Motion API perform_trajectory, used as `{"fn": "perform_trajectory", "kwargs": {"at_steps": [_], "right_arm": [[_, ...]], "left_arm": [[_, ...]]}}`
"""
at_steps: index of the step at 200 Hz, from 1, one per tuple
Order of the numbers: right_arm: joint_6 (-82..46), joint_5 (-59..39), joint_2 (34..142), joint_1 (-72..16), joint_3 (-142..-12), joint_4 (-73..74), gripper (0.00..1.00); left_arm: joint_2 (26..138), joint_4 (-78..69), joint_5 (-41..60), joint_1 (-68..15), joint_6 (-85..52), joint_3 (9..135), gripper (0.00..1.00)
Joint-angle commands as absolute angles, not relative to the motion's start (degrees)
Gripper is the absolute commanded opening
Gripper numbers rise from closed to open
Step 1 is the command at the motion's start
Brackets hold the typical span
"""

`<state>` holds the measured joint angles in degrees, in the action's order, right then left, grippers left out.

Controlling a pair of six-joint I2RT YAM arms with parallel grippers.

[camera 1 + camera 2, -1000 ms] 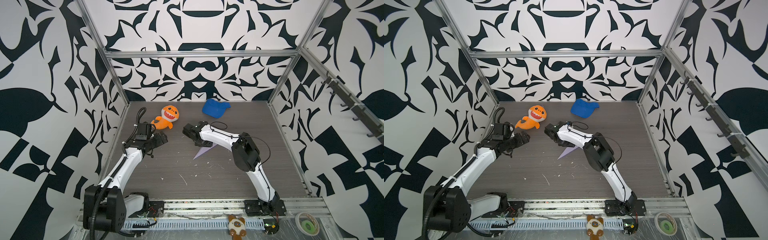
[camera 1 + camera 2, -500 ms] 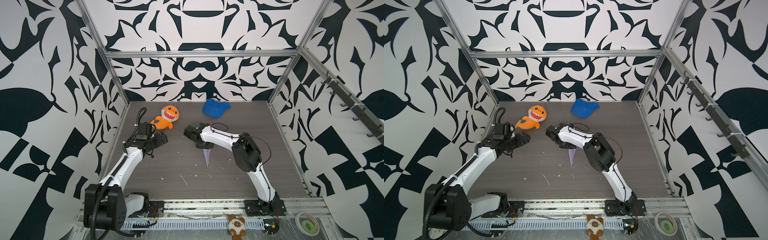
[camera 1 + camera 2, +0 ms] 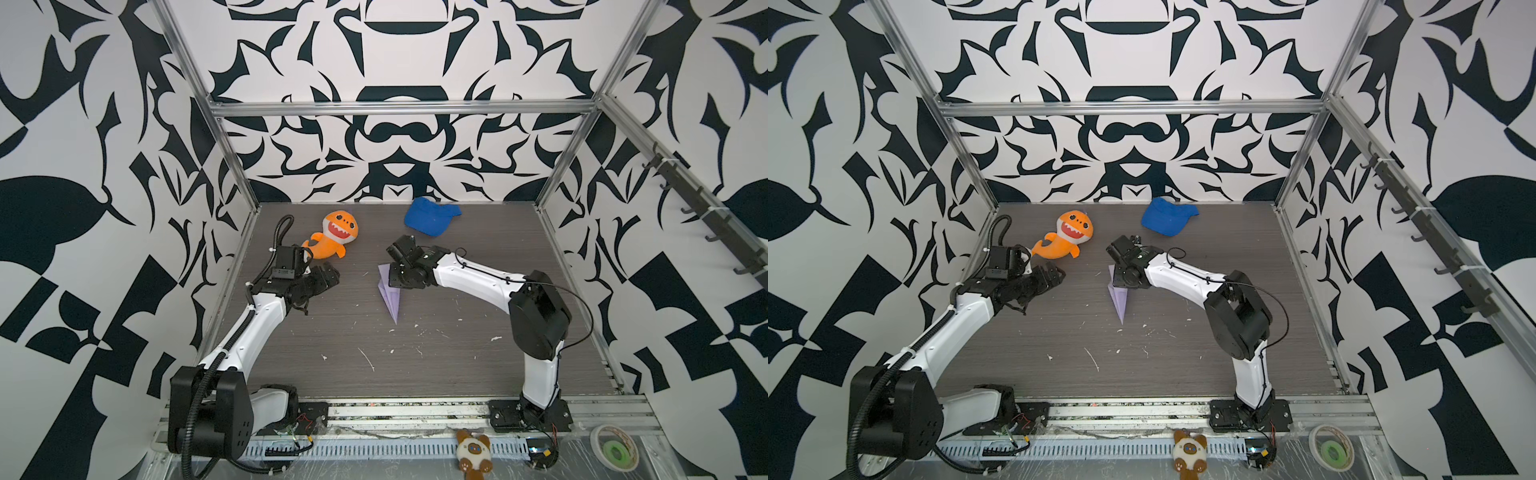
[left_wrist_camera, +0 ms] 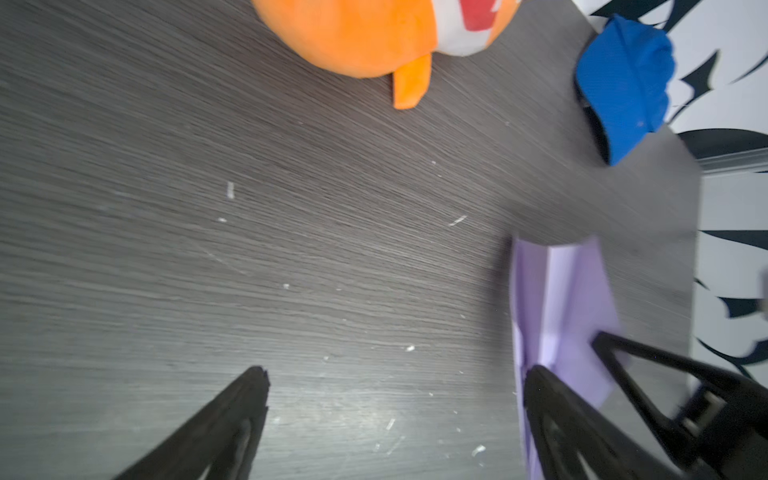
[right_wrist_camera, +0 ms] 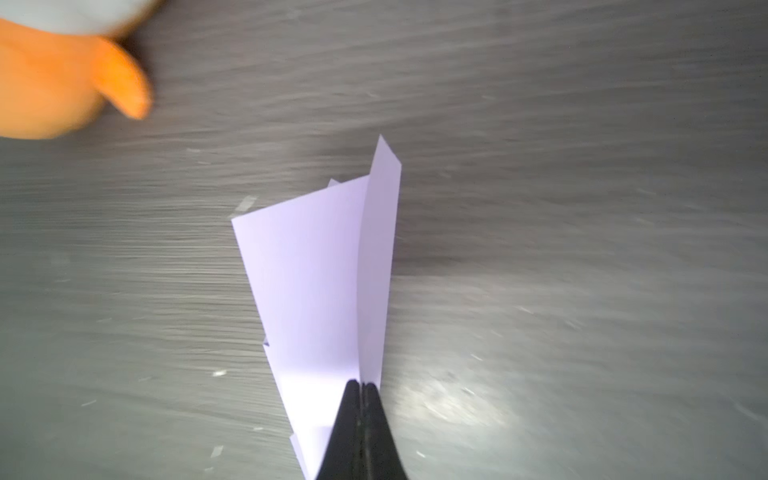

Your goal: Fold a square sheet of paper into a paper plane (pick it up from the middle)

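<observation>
The right gripper pinches the paper plane with both fingers pressed together, over the grey woodgrain table; a blurred orange plush shark sits nearby.

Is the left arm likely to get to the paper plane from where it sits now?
Probably yes: the left claw is open, with only bare table between it and the paper plane. The right claw is shut on the plane, crowding its far side.

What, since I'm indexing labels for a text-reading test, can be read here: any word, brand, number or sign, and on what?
No readable text anywhere.
The paper plane is blank; the blue cap, orange plush shark and tape roll show no print.
Nothing else shows lettering large enough to read.
</observation>
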<state>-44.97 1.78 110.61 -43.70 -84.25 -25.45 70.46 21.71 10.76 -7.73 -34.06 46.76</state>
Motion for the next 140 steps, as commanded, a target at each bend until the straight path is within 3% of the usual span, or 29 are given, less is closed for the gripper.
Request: {"fn": "perform_trajectory", "kwargs": {"at_steps": [1, 44, 77, 109, 140], "right_arm": [[-42.3, -9.6, 109.7, -43.1, -81.7, -9.9, 0.0], [-44.7, -14.1, 110.5, -42.3, -73.2, 4.0, 0.0], [-45.7, -14.5, 110.2, -41.8, -68.9, 8.3, 0.0], [-46.7, -15.6, 110.0, -41.0, -65.7, 10.8, 0.0], [-47.6, -16.6, 110.2, -40.4, -63.9, 12.7, 0.0]], "left_arm": [[70.1, 17.6, 17.8, -7.5, -37.8, 46.6, 1.0], [72.2, 9.3, 25.0, -9.9, -45.7, 44.4, 0.96], [75.8, 7.6, 21.4, -16.1, -49.2, 44.5, 0.87], [79.9, 2.7, 20.9, -19.4, -54.0, 43.2, 0.86], [83.2, 2.3, 16.6, -22.8, -55.3, 43.8, 0.73]]}}
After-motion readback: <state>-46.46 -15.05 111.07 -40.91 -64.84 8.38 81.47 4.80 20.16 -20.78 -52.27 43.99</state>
